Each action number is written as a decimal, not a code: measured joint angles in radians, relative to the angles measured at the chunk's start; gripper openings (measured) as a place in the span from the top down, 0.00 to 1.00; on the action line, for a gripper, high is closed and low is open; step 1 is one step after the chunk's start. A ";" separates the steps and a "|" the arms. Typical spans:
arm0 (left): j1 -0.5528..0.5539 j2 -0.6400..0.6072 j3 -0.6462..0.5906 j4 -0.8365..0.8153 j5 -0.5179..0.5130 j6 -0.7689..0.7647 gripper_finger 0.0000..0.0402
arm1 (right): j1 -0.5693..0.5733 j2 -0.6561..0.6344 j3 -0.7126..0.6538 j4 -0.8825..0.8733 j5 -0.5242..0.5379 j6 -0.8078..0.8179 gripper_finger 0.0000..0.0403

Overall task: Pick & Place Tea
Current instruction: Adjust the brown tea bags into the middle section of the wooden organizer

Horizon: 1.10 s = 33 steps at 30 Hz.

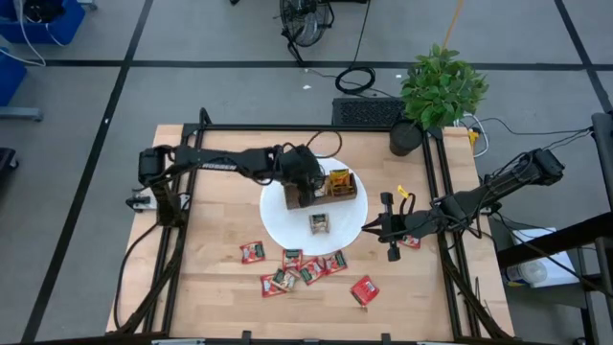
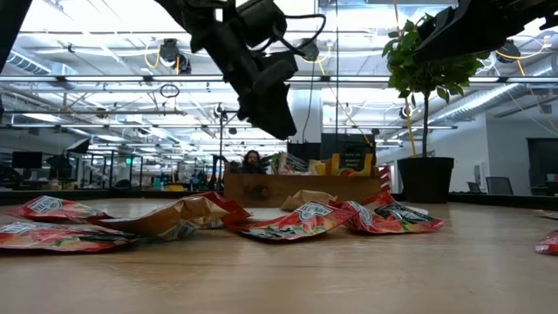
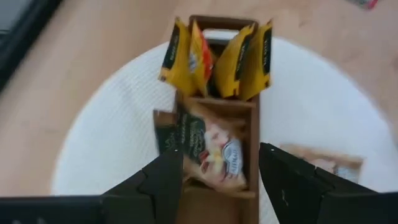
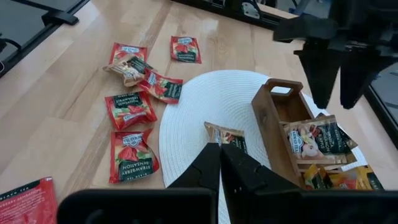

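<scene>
The brown wooden tray (image 1: 347,195) stands on a round white mat (image 1: 287,225). Yellow sachets (image 3: 217,53) stand in its right compartment, and a tan sachet (image 3: 211,146) leans in the middle one. My left gripper (image 3: 221,154) hovers open just above that tan sachet, a finger on either side, apart from it in the right wrist view (image 4: 334,102). Another tan sachet (image 4: 227,137) lies flat on the mat. Several red sachets (image 4: 130,109) lie on the table by its near edge. My right gripper (image 4: 221,147) is shut and hovers over the mat's right edge (image 1: 372,228).
One red sachet (image 1: 364,290) lies alone toward the near right, another (image 1: 410,241) under the right arm. A potted plant (image 1: 436,91) stands at the far right corner beside a dark keyboard (image 1: 369,113). Black frame rails (image 1: 445,192) run along the table's sides. Bare wood shows left of the mat.
</scene>
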 joint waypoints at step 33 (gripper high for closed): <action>0.057 0.040 0.000 0.009 0.230 -0.092 0.47 | 0.000 0.000 0.000 -0.008 0.001 0.002 0.99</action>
